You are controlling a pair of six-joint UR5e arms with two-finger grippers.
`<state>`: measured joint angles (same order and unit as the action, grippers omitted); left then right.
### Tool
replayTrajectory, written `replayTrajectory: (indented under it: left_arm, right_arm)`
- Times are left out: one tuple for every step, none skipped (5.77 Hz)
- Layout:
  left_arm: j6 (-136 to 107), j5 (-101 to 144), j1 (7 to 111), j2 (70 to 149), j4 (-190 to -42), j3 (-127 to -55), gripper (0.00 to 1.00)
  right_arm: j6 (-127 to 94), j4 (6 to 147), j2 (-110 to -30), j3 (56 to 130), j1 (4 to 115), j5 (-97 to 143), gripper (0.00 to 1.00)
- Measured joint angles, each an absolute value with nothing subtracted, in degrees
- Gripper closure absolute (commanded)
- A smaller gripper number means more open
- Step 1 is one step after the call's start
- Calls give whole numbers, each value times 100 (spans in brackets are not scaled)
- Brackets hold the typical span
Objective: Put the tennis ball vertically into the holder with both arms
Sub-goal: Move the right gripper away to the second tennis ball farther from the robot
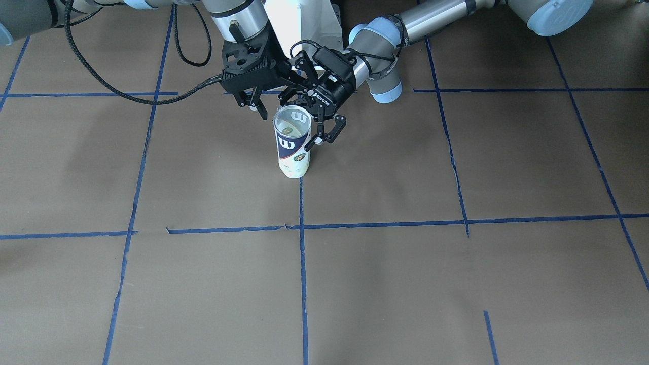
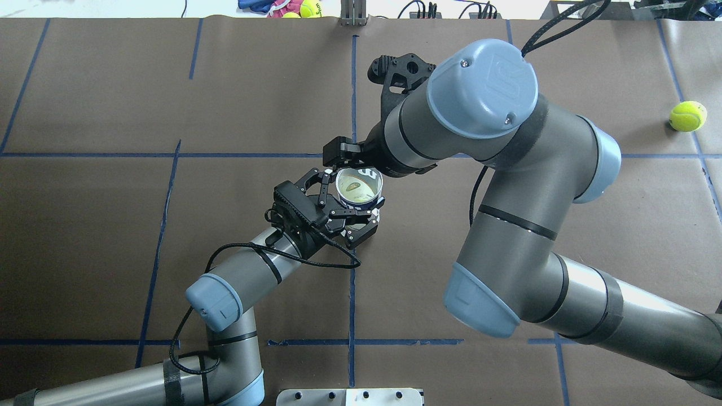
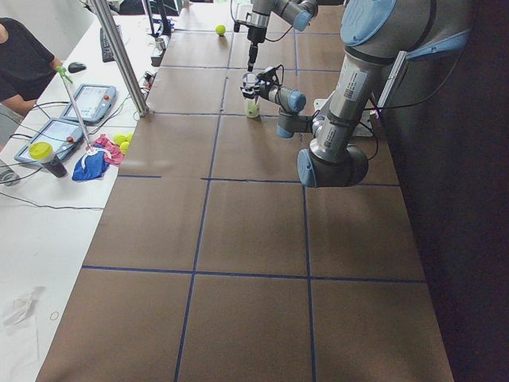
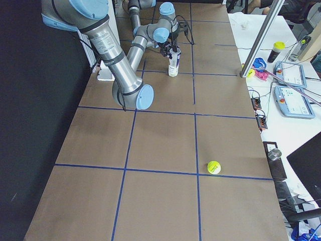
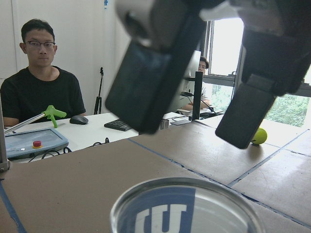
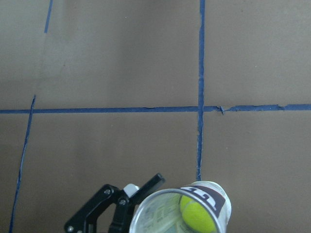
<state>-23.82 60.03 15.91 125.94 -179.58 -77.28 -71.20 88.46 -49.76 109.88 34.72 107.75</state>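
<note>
The holder [image 1: 292, 144], a clear can with a navy-and-white label, stands upright on the brown table. The tennis ball [image 6: 197, 213] lies inside it, near the bottom. My left gripper [image 2: 350, 197] reaches in sideways, and its fingers [image 1: 324, 136] stand open on both sides of the can at mid-height. My right gripper [image 1: 253, 106] hangs just above and behind the can's open rim [image 5: 187, 208]. It is open and empty, its two fingers [image 5: 146, 87] spread apart.
A second tennis ball [image 2: 688, 115] lies loose far to my right, also in the exterior right view [image 4: 214, 167]. Blue tape lines cross the table. Operators, tablets and cloths sit along the far edge [image 3: 87, 159]. The white pedestal [image 2: 350, 396] stands at my base.
</note>
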Motion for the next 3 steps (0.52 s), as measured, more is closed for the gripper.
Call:
replayTrajectory:
  left_arm:
    - [-2385,6003,1591,12592,-17963,-7736,4]
    - [-2389,6003,1591,12599,-17964,-7740,4]
    - [-2390,6003,1591,12607,-17965,-7742,4]
  right_arm:
    - [-6893,8838,-5263,11014,3806,10989,1]
    - [-6333,8817,-5713,11029,4263,11228,1]
    - [-5541,8798,-6209,11016,4747,11349,1]
